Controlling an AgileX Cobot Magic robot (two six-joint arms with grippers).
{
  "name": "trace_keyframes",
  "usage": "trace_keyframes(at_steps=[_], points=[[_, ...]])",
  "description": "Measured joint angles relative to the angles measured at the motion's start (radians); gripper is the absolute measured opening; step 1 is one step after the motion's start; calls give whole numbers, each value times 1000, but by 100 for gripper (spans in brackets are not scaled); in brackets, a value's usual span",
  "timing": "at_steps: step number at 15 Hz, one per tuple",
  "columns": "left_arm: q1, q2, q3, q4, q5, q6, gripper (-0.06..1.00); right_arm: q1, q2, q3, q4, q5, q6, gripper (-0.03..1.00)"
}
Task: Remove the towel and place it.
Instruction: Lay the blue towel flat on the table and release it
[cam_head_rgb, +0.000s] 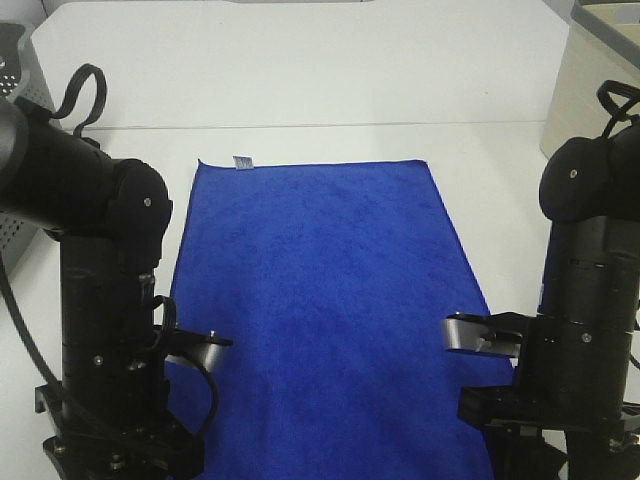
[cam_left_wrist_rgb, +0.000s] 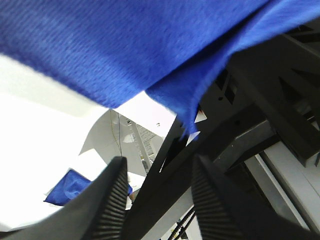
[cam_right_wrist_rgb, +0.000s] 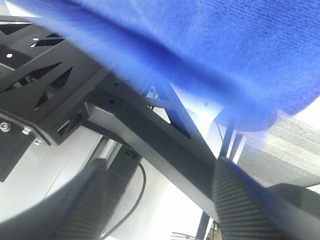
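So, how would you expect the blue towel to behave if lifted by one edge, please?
Probably floppy: the towel lies flat at its near end in both wrist views. Likely light, being thin. Its fuzzy weave should resist slipping.

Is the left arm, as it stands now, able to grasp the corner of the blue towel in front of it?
Probably yes. The left fingers stand apart and empty, and a corner of the towel lies just ahead of them, with nothing visible in between.
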Motion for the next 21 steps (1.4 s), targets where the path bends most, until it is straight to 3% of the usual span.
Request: trace_keyframes(at_steps=[6, 10, 14, 17, 21], points=[[0, 0, -1, 0, 0, -10, 40, 0, -62, -14, -63, 3, 26, 62], [0, -32, -29, 6, 3, -55, 40, 0, -155, -168, -172, 5, 82, 62], [11, -174, -129, 134, 7, -179, 40, -4, -176, -414, -292, 7, 146, 62], [116, -204, -285, 230, 8, -259, 40, -73, -158, -627, -333, 8, 181, 62], [312, -199, -495, 267, 1, -267, 40, -217, -12, -938, -271, 9, 153, 62]])
